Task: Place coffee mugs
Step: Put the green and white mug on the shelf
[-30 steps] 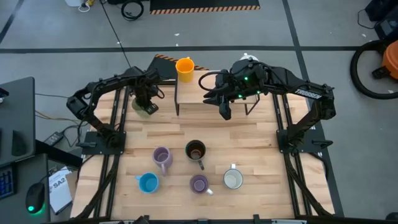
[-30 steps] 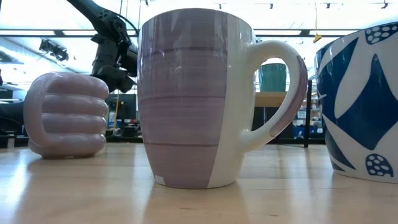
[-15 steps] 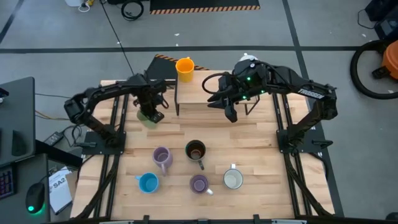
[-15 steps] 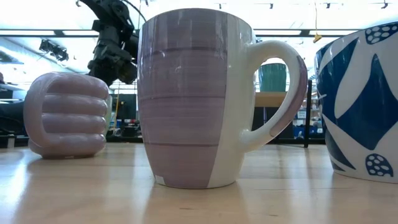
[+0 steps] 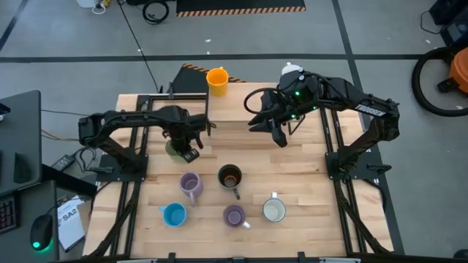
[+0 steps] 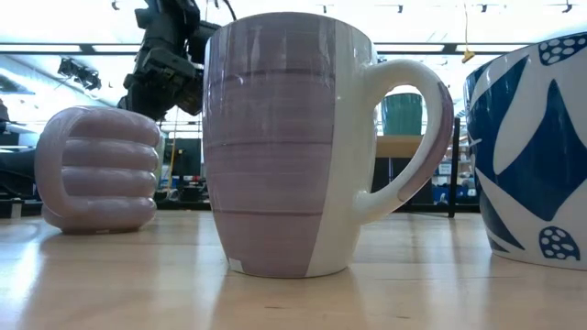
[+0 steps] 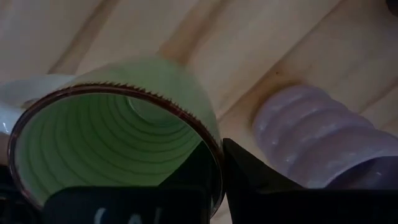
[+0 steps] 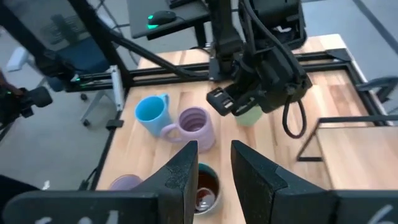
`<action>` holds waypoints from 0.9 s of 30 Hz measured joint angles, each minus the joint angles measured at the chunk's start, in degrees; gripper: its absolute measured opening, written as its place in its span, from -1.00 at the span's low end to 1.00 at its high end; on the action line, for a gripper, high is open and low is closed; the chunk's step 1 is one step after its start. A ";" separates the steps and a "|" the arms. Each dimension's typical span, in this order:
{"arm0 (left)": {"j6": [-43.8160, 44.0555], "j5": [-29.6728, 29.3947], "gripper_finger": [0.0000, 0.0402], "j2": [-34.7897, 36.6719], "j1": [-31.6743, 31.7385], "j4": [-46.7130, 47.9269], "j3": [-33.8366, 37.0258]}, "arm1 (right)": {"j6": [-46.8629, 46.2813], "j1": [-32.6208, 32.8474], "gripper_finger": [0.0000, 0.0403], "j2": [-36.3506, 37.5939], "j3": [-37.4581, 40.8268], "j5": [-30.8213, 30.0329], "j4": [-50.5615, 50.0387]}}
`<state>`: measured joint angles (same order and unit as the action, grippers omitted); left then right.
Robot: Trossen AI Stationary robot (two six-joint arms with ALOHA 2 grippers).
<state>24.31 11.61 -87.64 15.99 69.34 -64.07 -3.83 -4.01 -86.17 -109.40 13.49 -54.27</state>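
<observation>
The coffee mugs sit mostly on the near half of the bench: a ribbed lilac mug, a dark mug, a blue mug, a second lilac mug and a white mug, all upright with mouths facing up. An orange mug stands at the far edge. The left arm reaches in across the bench, its left gripper clenched on the rim of the green mug (mostly hidden under the wrist from above), held above the wood near the ribbed lilac one. The right gripper hovers over the far middle, fingers partly apart, holding nothing.
</observation>
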 joint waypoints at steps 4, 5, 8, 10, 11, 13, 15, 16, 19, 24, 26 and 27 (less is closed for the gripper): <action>1.26 -1.47 -0.86 0.00 -3.25 -2.63 0.00 | 0.60 1.60 -0.50 0.00 0.00 0.11 0.03; 1.27 -2.50 -0.86 0.00 -3.85 -3.30 0.00 | 0.58 1.96 -0.50 0.00 0.00 0.11 0.03; -0.35 -5.21 -0.86 0.00 -5.08 -5.41 0.00 | 0.43 3.16 -0.50 0.00 0.00 0.11 0.05; -3.34 -5.52 -0.86 0.00 -5.36 -6.84 0.00 | -0.02 3.99 -0.50 0.00 0.00 -0.03 0.05; -5.09 -5.57 -0.86 0.00 -5.43 -7.32 0.00 | -0.40 4.42 -0.50 0.00 0.00 -0.25 0.07; -9.21 -5.64 -0.86 0.00 -5.67 -7.83 0.00 | -0.88 5.17 -0.50 0.00 0.00 -0.32 0.09; -14.26 -5.59 -0.86 0.00 -5.67 -7.72 0.00 | -1.10 6.04 -0.50 0.00 0.00 -0.50 0.12; -16.86 -5.54 -0.85 0.00 -5.79 -7.70 0.00 | -1.12 6.45 -0.50 -0.02 0.00 -0.59 0.12; -23.48 -5.63 -0.85 0.00 -6.28 -7.61 0.00 | -1.86 7.75 -0.50 -0.02 0.00 -2.72 0.13; -36.68 -7.43 -0.85 0.00 -7.94 -7.59 0.00 | -3.28 9.25 -0.50 -0.02 0.00 -5.44 0.26; -41.97 -8.79 -0.85 0.00 -8.64 -7.61 0.00 | -3.73 9.70 -0.50 -0.02 0.00 -5.92 0.80; -44.65 -9.44 -0.85 0.00 -8.93 -7.59 0.00 | -3.72 9.92 -0.50 -0.02 0.00 -5.94 1.14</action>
<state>-20.34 2.17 -87.64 7.06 61.75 -64.07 -7.55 5.90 -86.19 -109.40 7.55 -53.12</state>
